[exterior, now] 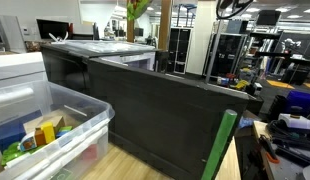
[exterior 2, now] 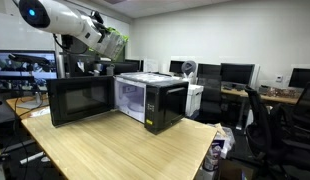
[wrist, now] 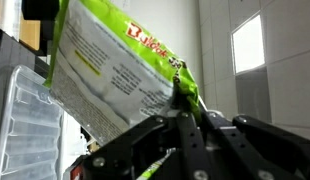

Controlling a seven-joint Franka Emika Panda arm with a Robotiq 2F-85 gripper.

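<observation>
Gloss marks the green-and-white snack bag in the wrist view: thin crinkled film printed with small text, flat and roughly rectangular. Its long axis slants from lower right up to upper left. The black gripper has its jaws pinched narrow on the lower right corner of the snack bag. A ribbed clear plastic container shows at left, with a white wall behind.

In an exterior view the white arm holds the snack bag high above a pale wood-grain table, over a boxy black microwave. Office desks and monitors fill the room.

In an exterior view a clear bin of coloured items sits beside a dark box.
</observation>
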